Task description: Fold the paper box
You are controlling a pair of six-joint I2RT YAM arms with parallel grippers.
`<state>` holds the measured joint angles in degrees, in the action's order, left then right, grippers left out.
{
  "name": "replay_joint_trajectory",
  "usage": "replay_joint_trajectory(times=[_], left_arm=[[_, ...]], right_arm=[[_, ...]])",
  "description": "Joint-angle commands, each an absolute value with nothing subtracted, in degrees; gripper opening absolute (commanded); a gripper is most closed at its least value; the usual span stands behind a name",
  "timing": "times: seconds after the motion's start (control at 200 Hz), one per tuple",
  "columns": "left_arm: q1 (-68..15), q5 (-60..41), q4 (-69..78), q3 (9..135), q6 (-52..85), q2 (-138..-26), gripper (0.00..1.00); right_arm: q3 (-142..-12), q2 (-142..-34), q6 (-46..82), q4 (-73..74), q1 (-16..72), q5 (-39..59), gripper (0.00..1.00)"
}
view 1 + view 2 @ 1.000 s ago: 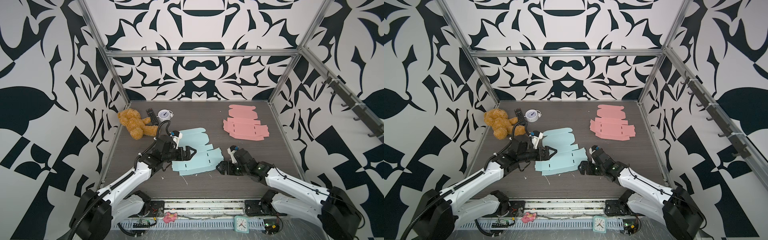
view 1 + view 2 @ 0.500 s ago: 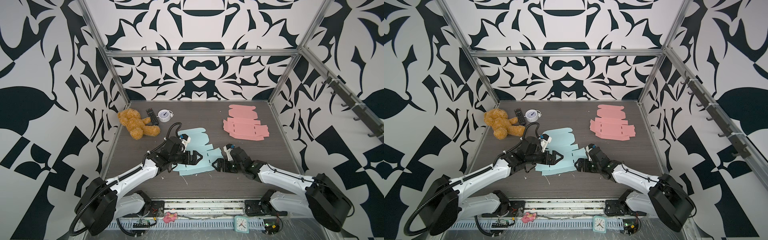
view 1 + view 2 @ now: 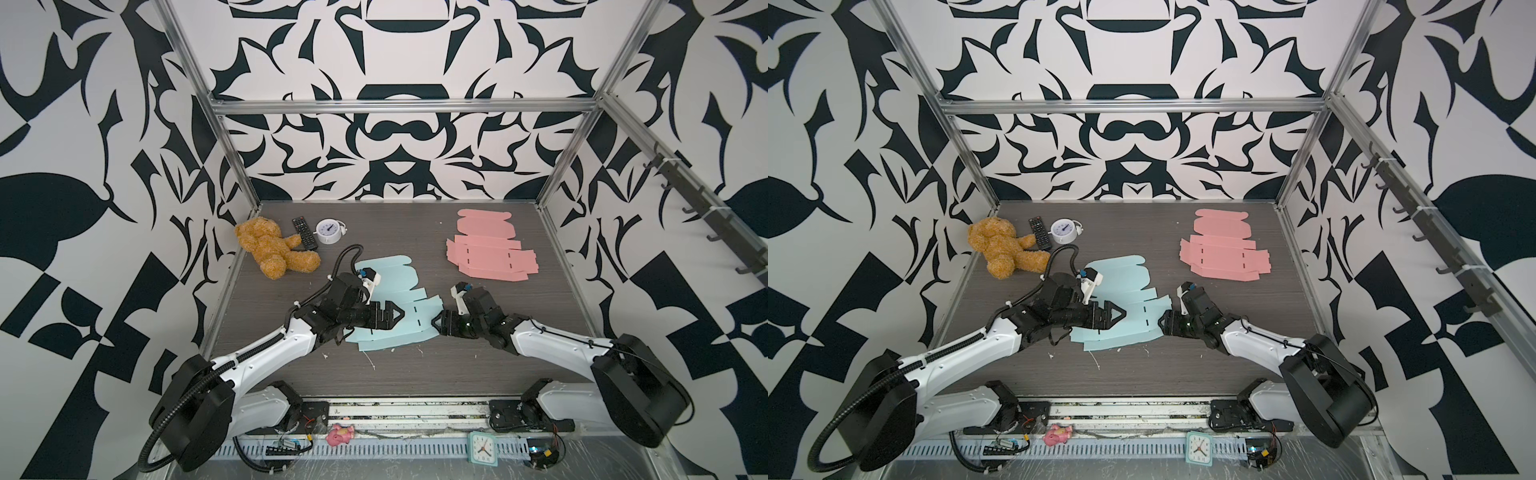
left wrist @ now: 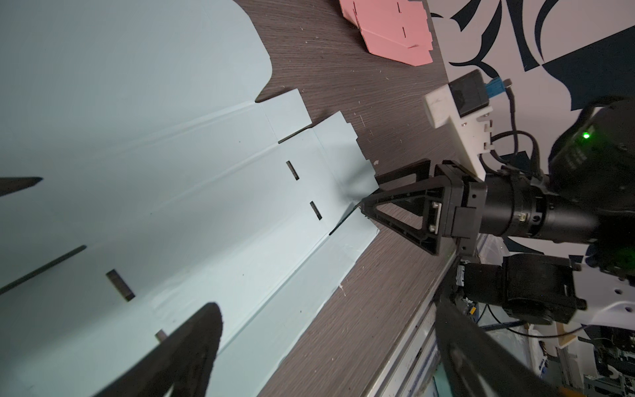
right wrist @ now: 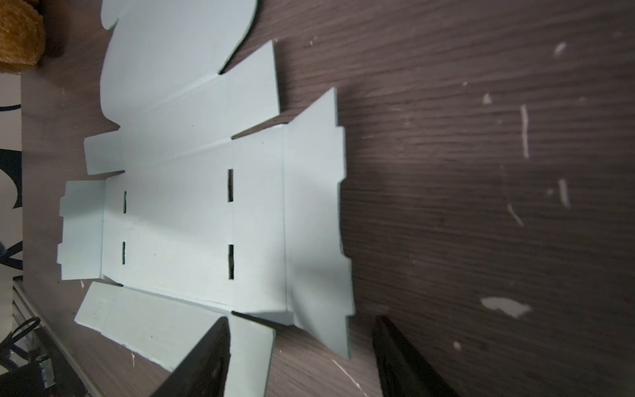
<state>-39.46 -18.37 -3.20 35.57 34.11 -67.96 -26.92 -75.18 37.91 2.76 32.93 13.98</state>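
Where things sit on my table

I see the near paper box (image 3: 415, 328) lying flat on the table (image 3: 498, 365), a little left of the middle. The far paper box (image 3: 486, 253) lies flat behind it and to the right, well apart. In the back left corner lies the teddy bear (image 3: 274, 249), with the remote (image 3: 304, 233) just right of it and the back clock (image 3: 328, 232) just right of the remote. My left gripper (image 3: 392, 318) reaches in from the left over the near paper box. My right gripper (image 3: 436, 326) is at that box's right edge, jaws either side of a front corner flap. Below the table's front edge, a small toy (image 3: 340, 434) lies left and the front clock (image 3: 482, 446) right.
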Motion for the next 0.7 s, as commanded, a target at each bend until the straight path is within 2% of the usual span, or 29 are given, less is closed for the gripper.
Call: replay_joint_trajectory(times=[0.0, 0.545, 0.695], left_arm=[[-39.64, -18.45, -4.79, 37.31, 33.36, -67.74, 0.99], [-39.64, -17.96, -8.39, 39.16, 33.35, -67.03, 0.99], [-39.64, -16.84, -9.76, 37.74, 34.53, -65.12, 0.99]], right_arm=[[-30.54, -76.98, 34.44, 3.52, 32.36, 16.23, 0.62], [-36.67, -82.48, 26.63, -1.13, 31.46, 17.98, 0.24], [-39.36, -84.58, 24.76, -3.06, 31.41, 18.53, 0.18]])
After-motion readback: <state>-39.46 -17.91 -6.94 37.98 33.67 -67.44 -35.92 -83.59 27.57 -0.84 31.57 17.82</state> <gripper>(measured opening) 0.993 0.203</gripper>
